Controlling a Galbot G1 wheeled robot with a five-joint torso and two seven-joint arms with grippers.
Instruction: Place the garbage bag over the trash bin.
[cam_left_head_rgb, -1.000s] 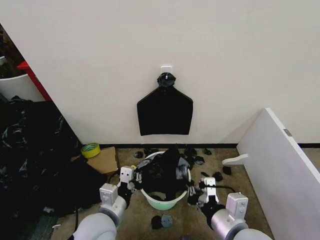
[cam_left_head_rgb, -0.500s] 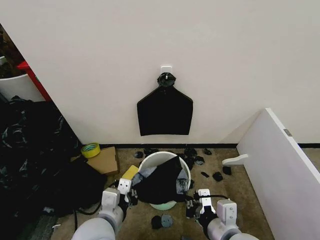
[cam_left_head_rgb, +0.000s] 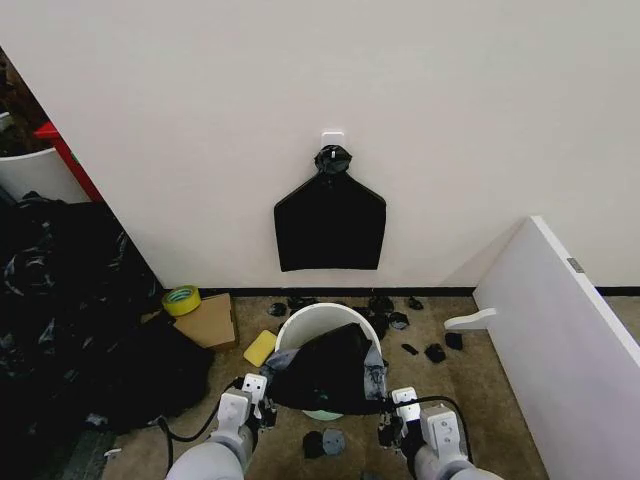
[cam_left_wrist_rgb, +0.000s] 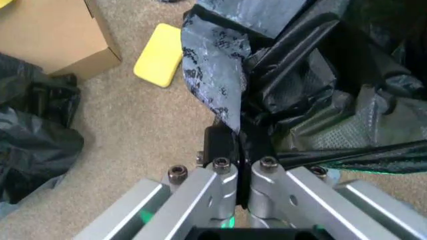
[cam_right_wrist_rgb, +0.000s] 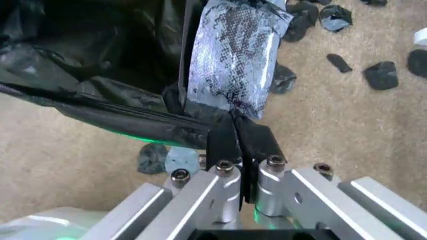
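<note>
Both grippers pulled back: left gripper and right gripper clamped tight on the garbage bag, stretched over the trash bin.

Thin crinkly black plastic garbage bag: glossy black, with grey-white sheen and a fine speckled texture on the stretched folds. Round plastic trash bin: cream-white rim, pale green tint on its lower side. Flat rectangular sponge-like pad on the floor: yellow. Cardboard box: tan. Tape roll: yellow-green. Carpet: beige-brown. Small crumpled scraps: black. Left gripper and right gripper: silver metal, black pads.
</note>
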